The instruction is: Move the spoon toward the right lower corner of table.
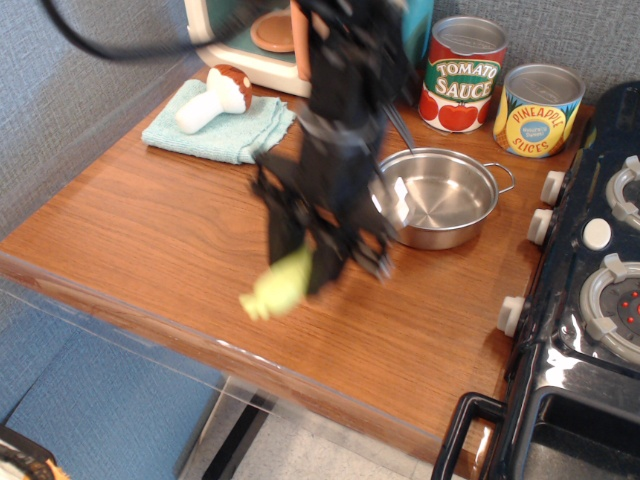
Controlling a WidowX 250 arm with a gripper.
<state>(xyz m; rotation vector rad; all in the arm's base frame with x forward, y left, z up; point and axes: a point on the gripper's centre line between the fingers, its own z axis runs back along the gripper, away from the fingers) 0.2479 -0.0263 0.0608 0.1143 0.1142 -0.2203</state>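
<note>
My gripper (305,265) is shut on the spoon (277,288) and holds it above the front middle of the table (150,230). The spoon's pale yellow-green handle sticks out to the lower left below the fingers. Its silver bowl (398,200) shows at the upper right of the gripper, in front of the steel pot (440,197). The arm is motion-blurred and covers part of the pot's left side.
A toy microwave (250,40) stands at the back. A teal cloth (222,127) carries a toy mushroom (215,97). A tomato sauce can (462,73) and a pineapple can (540,110) stand at the back right. The black toy stove (590,300) fills the right edge.
</note>
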